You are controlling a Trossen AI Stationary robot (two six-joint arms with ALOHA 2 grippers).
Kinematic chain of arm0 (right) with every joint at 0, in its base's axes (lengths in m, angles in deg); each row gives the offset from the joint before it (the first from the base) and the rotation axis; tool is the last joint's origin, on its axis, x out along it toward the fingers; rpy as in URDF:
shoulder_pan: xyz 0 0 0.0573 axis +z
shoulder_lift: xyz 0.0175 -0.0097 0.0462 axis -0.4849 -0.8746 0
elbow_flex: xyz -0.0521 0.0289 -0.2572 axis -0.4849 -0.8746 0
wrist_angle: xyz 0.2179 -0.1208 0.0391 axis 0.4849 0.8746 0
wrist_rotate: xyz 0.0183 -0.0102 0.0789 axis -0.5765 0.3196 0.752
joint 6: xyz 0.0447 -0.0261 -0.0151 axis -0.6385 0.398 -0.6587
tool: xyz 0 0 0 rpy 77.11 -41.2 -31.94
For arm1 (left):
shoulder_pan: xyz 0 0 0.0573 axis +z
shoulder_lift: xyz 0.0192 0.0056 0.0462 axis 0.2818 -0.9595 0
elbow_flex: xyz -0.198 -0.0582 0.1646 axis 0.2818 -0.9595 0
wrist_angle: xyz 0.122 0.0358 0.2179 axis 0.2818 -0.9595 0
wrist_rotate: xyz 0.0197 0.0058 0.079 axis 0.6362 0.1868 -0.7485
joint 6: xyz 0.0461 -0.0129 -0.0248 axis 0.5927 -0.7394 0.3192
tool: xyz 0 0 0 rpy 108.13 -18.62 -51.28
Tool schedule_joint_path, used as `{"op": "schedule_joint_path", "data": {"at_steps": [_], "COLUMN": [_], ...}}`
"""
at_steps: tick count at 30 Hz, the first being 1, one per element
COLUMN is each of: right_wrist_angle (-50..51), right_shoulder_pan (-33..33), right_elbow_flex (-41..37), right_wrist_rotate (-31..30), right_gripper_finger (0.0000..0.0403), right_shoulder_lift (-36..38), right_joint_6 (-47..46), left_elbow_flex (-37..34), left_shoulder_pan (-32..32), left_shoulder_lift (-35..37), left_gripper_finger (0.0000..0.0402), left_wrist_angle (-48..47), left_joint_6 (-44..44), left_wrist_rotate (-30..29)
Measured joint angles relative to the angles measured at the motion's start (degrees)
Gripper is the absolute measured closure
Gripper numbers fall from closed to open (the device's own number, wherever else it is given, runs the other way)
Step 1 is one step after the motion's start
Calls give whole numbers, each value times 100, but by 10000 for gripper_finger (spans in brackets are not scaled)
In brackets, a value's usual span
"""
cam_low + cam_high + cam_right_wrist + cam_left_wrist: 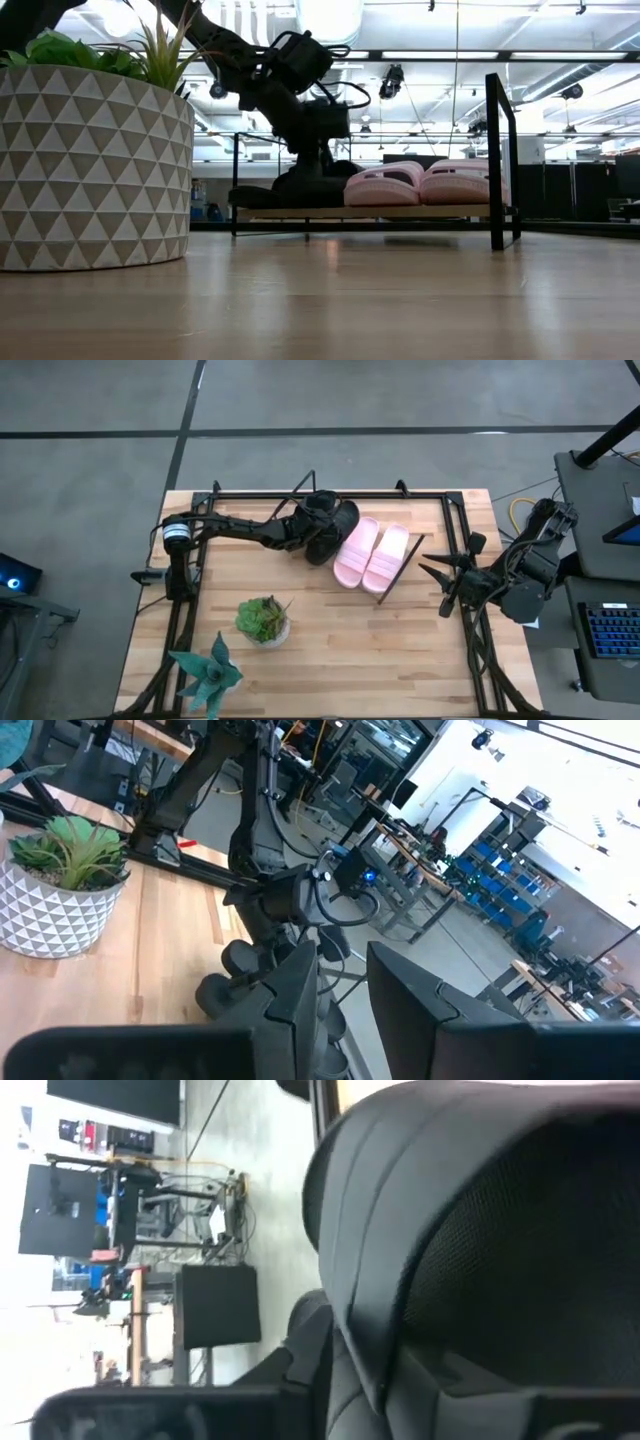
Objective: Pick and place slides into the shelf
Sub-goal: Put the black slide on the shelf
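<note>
Left gripper (322, 523) at the black slides (335, 532) on the shelf (400, 572)
Its fingers were closing, nearly shut; the right gripper (438, 574) waited apart with fingers spread, beside the pink slides (372, 554)

Pale pink slides (371, 555), seemingly black slides (332, 532)

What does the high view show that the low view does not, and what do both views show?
Only the high view shows the right gripper at the table's right edge, and a second, spiky plant. Only the low view shows the triangle pattern on the pot and the room behind. Both show the pink slides on the shelf and the left gripper at the black slides.
</note>
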Motion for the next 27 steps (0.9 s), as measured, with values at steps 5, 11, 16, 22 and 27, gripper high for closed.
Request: {"op": "schedule_joint_path", "data": {"at_steps": [5, 11, 16, 22, 27], "right_wrist_angle": [1, 0, 1, 0, 0], "right_shoulder_pan": [-2, -2, 0, -2, -1], "right_elbow_flex": [-34, -78, -87, -89, -89], "right_wrist_rotate": [4, 13, 11, 11, 10], "right_gripper_finger": [321, 321, 321, 321, 321], "right_shoulder_lift": [0, 0, 0, 0, 0], "right_joint_6": [-72, -70, -70, -70, -70], "left_elbow_flex": [0, 0, 0, 0, 0], "left_shoulder_pan": [-7, -32, -73, -83, -86], "left_shoulder_lift": [0, 0, 0, 0, 4], "left_gripper_finger": [380, 397, 393, 388, 333], "left_wrist_angle": [-31, -28, -26, -44, -48], "left_joint_6": [11, 7, -31, -30, -30], "left_wrist_rotate": [-72, -97, -110, -84, 48]}}
